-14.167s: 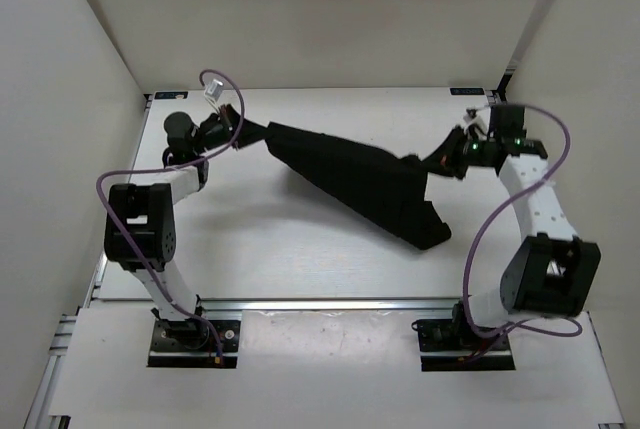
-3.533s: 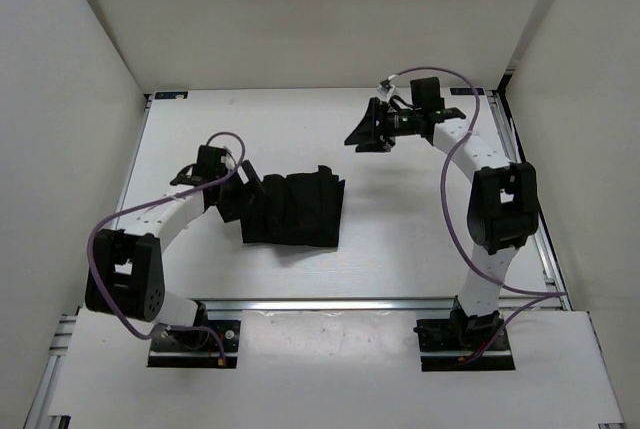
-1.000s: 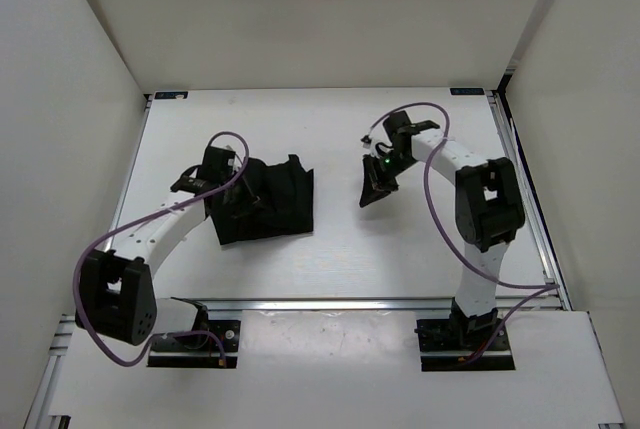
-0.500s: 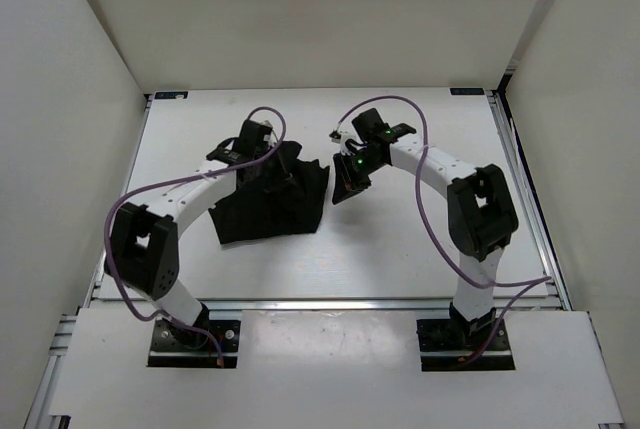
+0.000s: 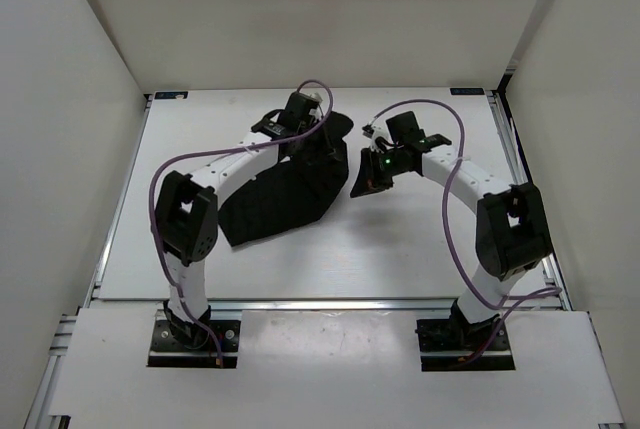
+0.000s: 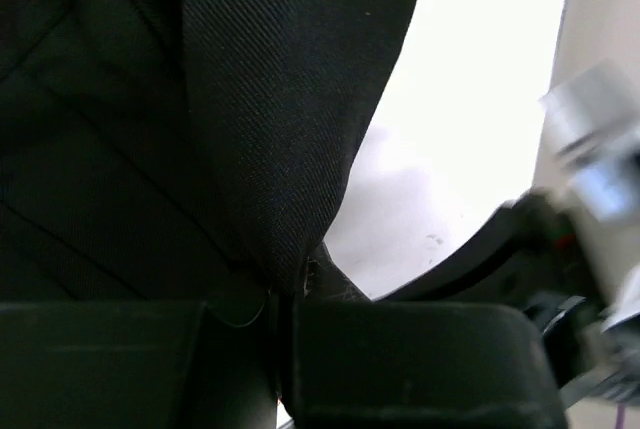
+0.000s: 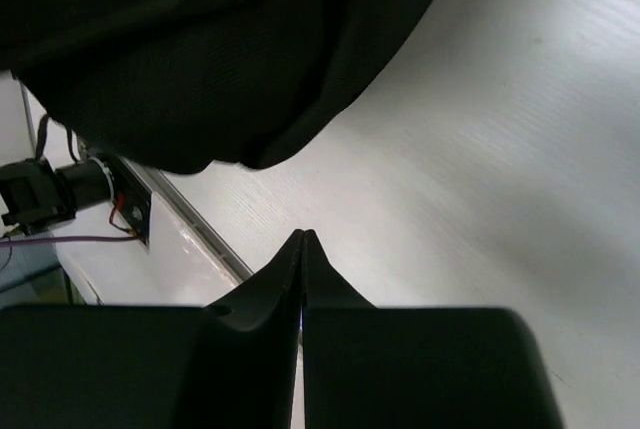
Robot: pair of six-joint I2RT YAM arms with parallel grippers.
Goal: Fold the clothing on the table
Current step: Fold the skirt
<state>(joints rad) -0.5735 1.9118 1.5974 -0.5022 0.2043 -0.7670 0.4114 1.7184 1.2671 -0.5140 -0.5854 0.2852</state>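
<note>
The jaws of the black two-finger left gripper [image 6: 285,301] are clenched on a fold of the clothing [image 6: 150,99], a plain matte black fabric garment that hangs from the pinch. The jaws of the matching right gripper [image 7: 302,241] are pressed together on nothing, just beside the garment's right edge.

A second ago the left gripper sat at the garment's middle. It has now swung rightward and toward the far edge of the table [image 5: 420,249], a flat white rectangular top, dragging the cloth with it. The right gripper stood part open then and has since snapped closed, empty. My reading is that it missed the edge, so the fold is only half carried and needs a fresh grasp.

The garment now lies in a diagonal from the near-left to the far middle. Bare white surface lies to its right, with plain white walls [image 5: 300,19] around it and an aluminium rail [image 5: 330,301] along the near edge.
</note>
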